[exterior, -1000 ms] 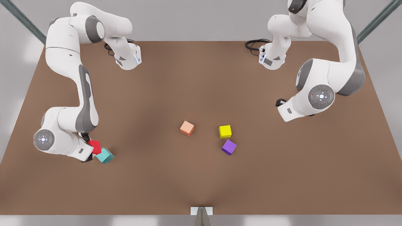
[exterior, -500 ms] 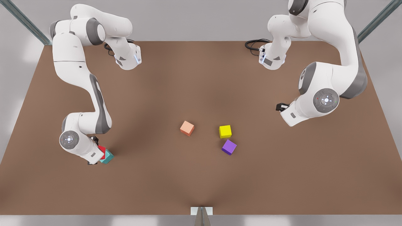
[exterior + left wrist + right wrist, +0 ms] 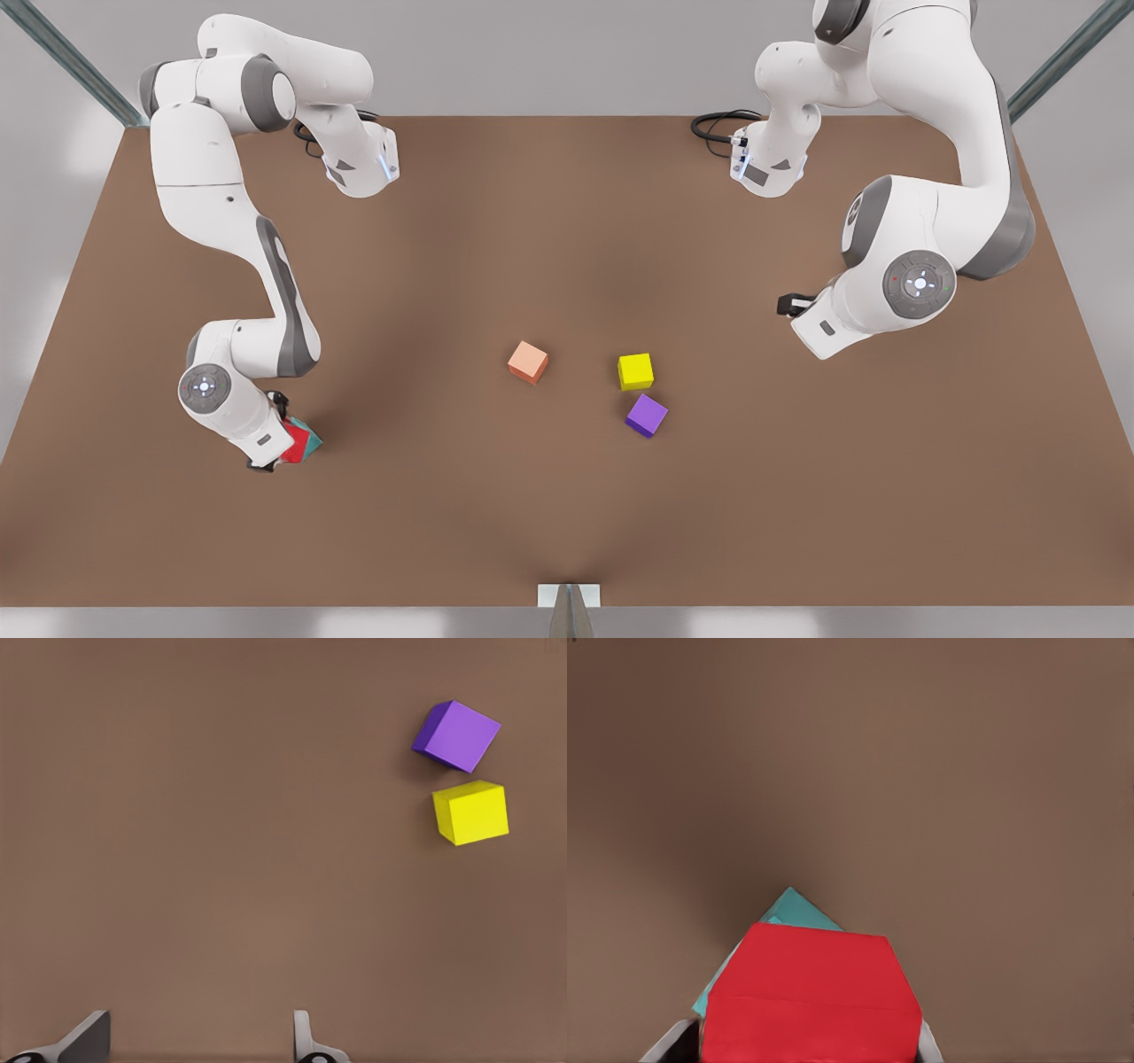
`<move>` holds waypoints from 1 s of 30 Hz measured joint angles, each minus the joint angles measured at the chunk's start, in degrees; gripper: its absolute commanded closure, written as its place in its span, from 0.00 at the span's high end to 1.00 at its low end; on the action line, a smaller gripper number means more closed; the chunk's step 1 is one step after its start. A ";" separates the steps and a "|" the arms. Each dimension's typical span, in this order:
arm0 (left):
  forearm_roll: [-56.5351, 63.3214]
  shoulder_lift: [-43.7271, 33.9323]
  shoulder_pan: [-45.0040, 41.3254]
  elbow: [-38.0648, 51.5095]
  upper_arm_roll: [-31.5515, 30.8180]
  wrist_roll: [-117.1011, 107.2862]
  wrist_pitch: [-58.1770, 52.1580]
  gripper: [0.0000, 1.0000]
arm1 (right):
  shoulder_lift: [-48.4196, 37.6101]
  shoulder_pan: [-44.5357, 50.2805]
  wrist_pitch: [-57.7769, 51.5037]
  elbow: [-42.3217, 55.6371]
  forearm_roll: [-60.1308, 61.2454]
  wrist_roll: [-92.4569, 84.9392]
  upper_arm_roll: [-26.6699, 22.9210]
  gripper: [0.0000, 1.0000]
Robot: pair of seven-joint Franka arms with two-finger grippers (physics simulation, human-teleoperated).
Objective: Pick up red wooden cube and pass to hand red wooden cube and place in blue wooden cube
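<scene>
**Red cube between opened fingers, right by the teal cube at the near corner**

Nearest the camera, toward the front view's left, the right tool (image 3: 275,447) is open around the red wooden cube (image 3: 295,442), its two fingers standing apart on either side of the cube. In the right wrist view the red wooden cube (image 3: 812,997) sits between the grey fingertips (image 3: 671,1045), and the blue wooden cube (image 3: 793,912) peeks out from under and behind it. In the front view the blue wooden cube (image 3: 310,439) shows as a thin teal edge beside the red one, resting on the brown worktop (image 3: 567,496). Whether the red cube already touches the teal one cannot be told.

A little farther in, near the middle of the worktop, lie three loose cubes: a purple cube (image 3: 646,415), a yellow cube (image 3: 635,371) just behind it, and a salmon-orange cube (image 3: 528,361) off to the front view's left of those two, apart from them.

Farther back, on the front view's right, the left tool (image 3: 791,304) waits above the worktop, well apart from everything. Its fingers (image 3: 89,1038) are spread wide with nothing between them, and its wrist view looks down on the purple cube (image 3: 455,735) and the yellow cube (image 3: 470,812).
</scene>
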 measured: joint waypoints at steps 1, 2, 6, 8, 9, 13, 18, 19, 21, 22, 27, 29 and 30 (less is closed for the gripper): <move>-0.01 0.04 0.00 0.00 0.00 -0.13 0.00 1.00 | 0.14 -0.01 0.29 -0.06 0.02 0.33 0.00 1.00; -0.02 0.06 0.00 -0.01 0.00 -0.24 0.00 1.00 | 0.22 -0.01 0.54 -0.09 0.03 0.63 0.00 1.00; -0.04 0.08 0.00 -0.01 0.00 -0.66 0.00 1.00 | 0.27 -0.02 1.22 -0.12 0.07 1.70 0.00 1.00; -0.05 0.08 0.00 -0.01 0.00 -0.83 0.00 1.00 | 0.09 -0.02 1.36 -0.12 0.08 2.14 0.04 1.00; -0.05 0.08 0.00 -0.01 0.00 -0.91 0.00 1.00 | -0.10 -0.06 1.31 -0.12 0.08 2.34 0.06 1.00; -0.05 0.08 -0.08 -0.01 0.00 -1.19 0.01 1.00 | -1.16 -0.54 0.57 -0.47 0.05 2.94 0.19 1.00; -0.05 0.08 -0.08 -0.01 0.00 -1.47 0.01 1.00 | -3.59 -0.62 -1.86 -2.33 1.33 3.30 0.33 1.00; -0.05 0.08 -0.09 -0.01 0.00 -1.52 0.01 1.00 | -4.33 -0.58 -2.74 -2.79 1.89 3.34 0.34 1.00; -0.05 0.08 -0.09 -0.01 0.00 -1.61 0.01 1.00 | -5.95 -0.56 -5.28 -3.15 3.29 3.42 0.42 1.00; -0.05 0.08 -0.09 -0.01 0.00 -1.65 0.01 1.00 | -6.72 -0.51 -6.80 -3.21 4.10 3.46 0.47 1.00; -0.05 0.08 -0.09 -0.01 0.00 -1.83 0.01 1.00 | -10.35 0.06 -16.70 -1.41 9.06 3.79 0.52 1.00; -0.05 0.08 -0.09 -0.01 0.00 -1.89 0.01 1.00 | -9.56 0.31 -20.46 2.18 10.79 5.44 0.52 1.00; -0.05 0.08 -0.09 -0.01 0.00 -1.92 0.01 1.00 | -8.78 0.97 -22.00 4.44 11.29 7.66 0.49 1.00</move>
